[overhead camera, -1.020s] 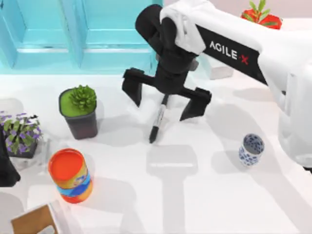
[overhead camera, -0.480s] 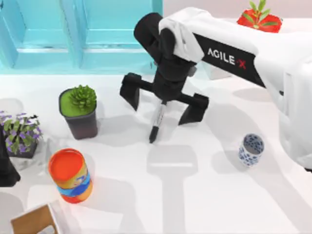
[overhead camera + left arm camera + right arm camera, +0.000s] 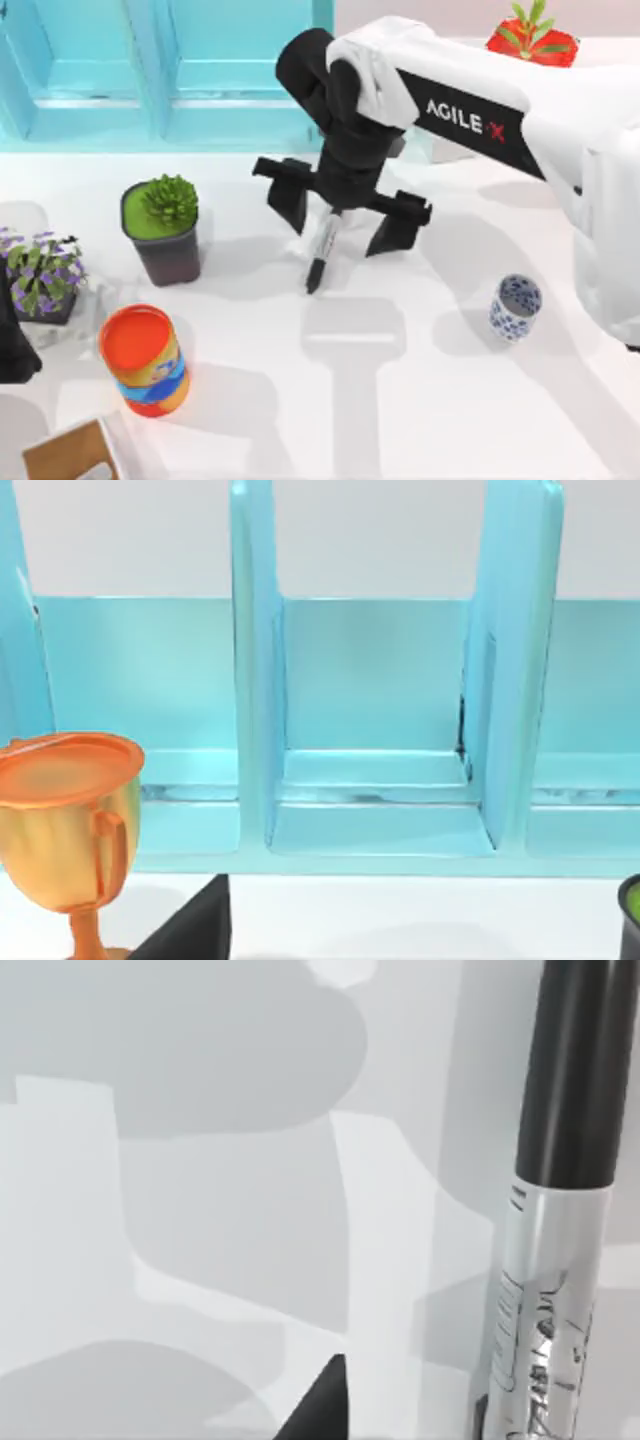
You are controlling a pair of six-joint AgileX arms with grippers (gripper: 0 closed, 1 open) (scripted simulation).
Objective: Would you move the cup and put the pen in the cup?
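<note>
Pen [image 3: 324, 250] — a slim black marker with a pale, glossy label band along its barrel — is lying flat on the smooth white table [image 3: 400, 420], near the middle and tilted slightly from the vertical of the top view.

Going from the left: a purple-flowered plant [image 3: 40, 275] is sitting at the table's left edge, with the left gripper [image 3: 12, 345] showing as a dark shape just below it; I cannot tell how its fingers are set. An orange can [image 3: 145, 362] with a blue band is standing nearby, and behind it a dark square pot [image 3: 165, 232] is holding a green succulent. A turquoise shelf [image 3: 170, 70] with flat partitions is running along the back.

Over the pen the right gripper [image 3: 345, 212] is hanging with its blocky black fingers [image 3: 290, 192] spread wide, one on either side of the barrel and not touching it. In the right wrist view the pen [image 3: 560, 1210] is showing a shiny silver label with dark print.

Further right the cup [image 3: 516, 307] — small, rounded, white ceramic with blue speckles — is standing upright, well apart from the pen. A red pot [image 3: 535, 35] is sitting at the far right corner.
</note>
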